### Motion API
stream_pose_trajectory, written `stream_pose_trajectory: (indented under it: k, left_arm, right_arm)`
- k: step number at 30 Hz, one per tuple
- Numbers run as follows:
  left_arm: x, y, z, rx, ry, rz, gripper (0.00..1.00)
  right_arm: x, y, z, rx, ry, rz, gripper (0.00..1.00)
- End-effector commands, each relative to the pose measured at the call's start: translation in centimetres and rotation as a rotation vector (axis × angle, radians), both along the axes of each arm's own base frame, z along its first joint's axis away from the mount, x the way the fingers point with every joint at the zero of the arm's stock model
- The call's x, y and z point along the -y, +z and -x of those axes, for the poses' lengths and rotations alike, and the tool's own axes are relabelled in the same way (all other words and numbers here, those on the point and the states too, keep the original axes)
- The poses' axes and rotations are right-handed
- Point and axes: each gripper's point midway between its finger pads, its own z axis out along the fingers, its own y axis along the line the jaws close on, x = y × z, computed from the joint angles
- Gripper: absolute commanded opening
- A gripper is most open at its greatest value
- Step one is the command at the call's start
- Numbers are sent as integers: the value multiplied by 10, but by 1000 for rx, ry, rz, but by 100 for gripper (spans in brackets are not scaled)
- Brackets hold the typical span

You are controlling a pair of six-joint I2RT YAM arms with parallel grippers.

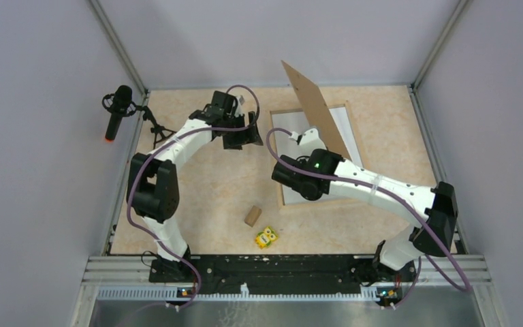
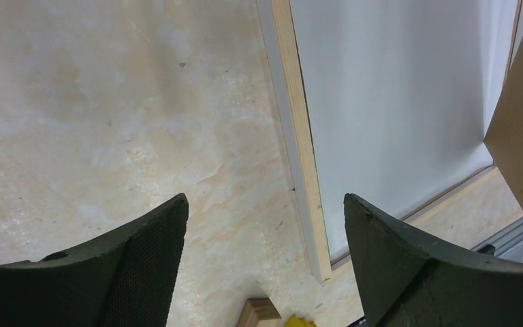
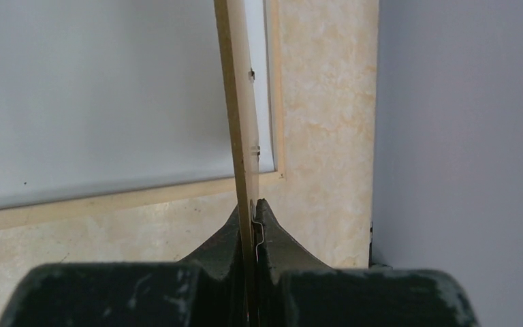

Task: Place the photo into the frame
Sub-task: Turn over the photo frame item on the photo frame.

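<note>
left gripper [image 2: 265, 204] jaws wide apart, holding nothing, over bare table [image 1: 211, 184] just left of frame [image 2: 303, 136] left rail. right gripper [image 3: 254, 211] clamped on edge of brown backing board [image 1: 313, 109], board tilted up over frame. frame flat on table, white sheet [image 2: 395, 102] inside, cannot tell if photo. open room left of frame, wall close on right.

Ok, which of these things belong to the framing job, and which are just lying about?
Job: frame; brown backing board, pinched upright in the right hand; open left hand over the frame's edge.
Lying about: small wooden block; yellow toy; microphone on its stand.
</note>
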Motion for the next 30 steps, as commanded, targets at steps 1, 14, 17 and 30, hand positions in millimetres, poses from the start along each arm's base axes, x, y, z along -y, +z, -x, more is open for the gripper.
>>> stream_pose_trajectory:
  k: [1,14,17,30]
  left_arm:
    - [3,16,4,64,-55,36,88]
    - [49,80,37,-27,-159,573,86]
    - [47,93,41,-59,-134,710,88]
    - [35,59,41,-97,-103,756,97]
  right_arm:
    - [8,8,15,-38,-42,-73,0]
    - [-4,3,19,-106,-23,-94,5]
    - [-12,-11,16,-123,-40,-73,9]
    - [-55,-76,8,-209,-45,-103,25]
